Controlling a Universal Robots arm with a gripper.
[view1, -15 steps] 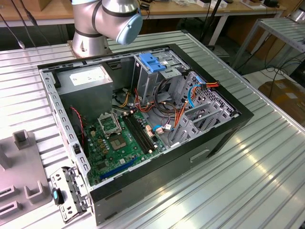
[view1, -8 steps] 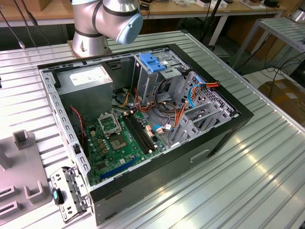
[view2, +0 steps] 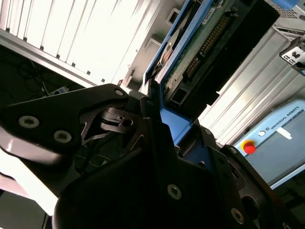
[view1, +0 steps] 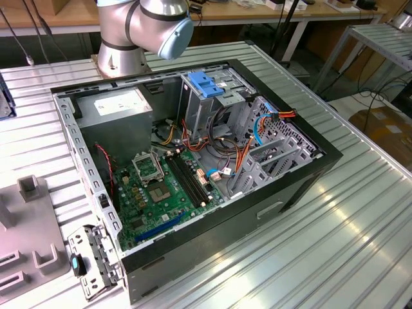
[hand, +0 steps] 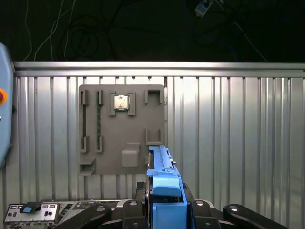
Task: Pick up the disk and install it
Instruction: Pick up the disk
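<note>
First wrist view, one tool [hand: 165, 202] clamped on one disk [hand: 162, 164], one grey fixture plate [hand: 109, 138].

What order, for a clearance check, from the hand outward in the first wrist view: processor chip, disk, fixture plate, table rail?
1. Disk: in the hand.
2. Fixture plate: on the table.
3. Processor chip: plate's far end.
4. Table rail: beyond plate.

Arm [view1: 129, 32]: base jt upright, blue-capped jt above it. Gripper [hand: 167, 214] clamped on disk [hand: 163, 164] in first wrist view. Fingers flank its blue frame, disk edge-on.
</note>
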